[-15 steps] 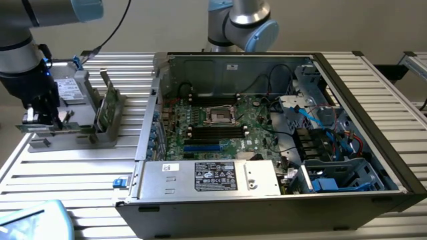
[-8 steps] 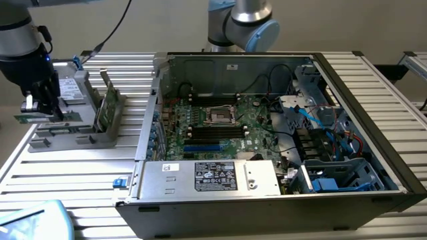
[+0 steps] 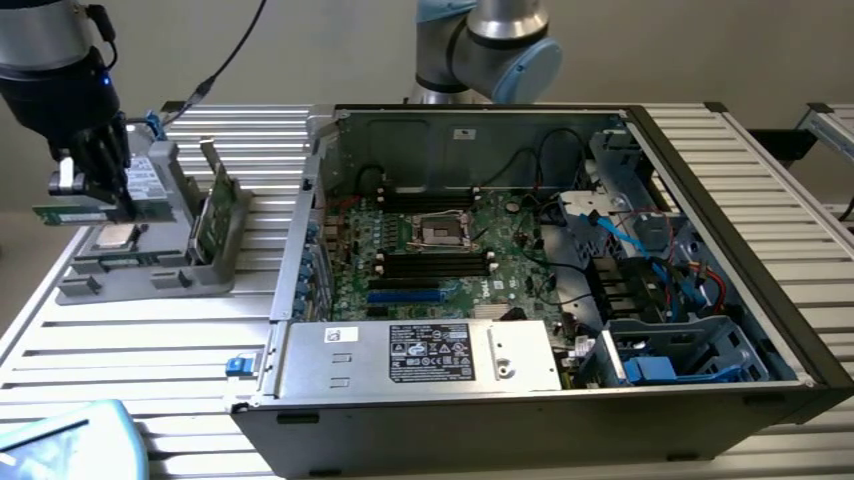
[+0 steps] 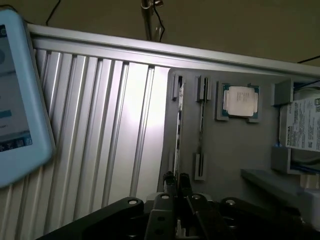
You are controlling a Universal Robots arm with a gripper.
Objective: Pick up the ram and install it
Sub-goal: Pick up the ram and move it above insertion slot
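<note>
One ram [image 3: 56, 214] hung clamped in the near-shut gripper [image 4: 176, 178] above its holder [image 3: 147, 275]; seating likely wanted exact alignment with a board slot [image 3: 430, 262].

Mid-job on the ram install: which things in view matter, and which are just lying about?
For the job: gripper, the ram it holds, memory slots in the open computer.
Lying about: processor chip, drive, tablet, second stick in the holder.

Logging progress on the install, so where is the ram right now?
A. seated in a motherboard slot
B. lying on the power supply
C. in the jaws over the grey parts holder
C: the gripper holds the ram over the grey holder, outside the case.
</note>
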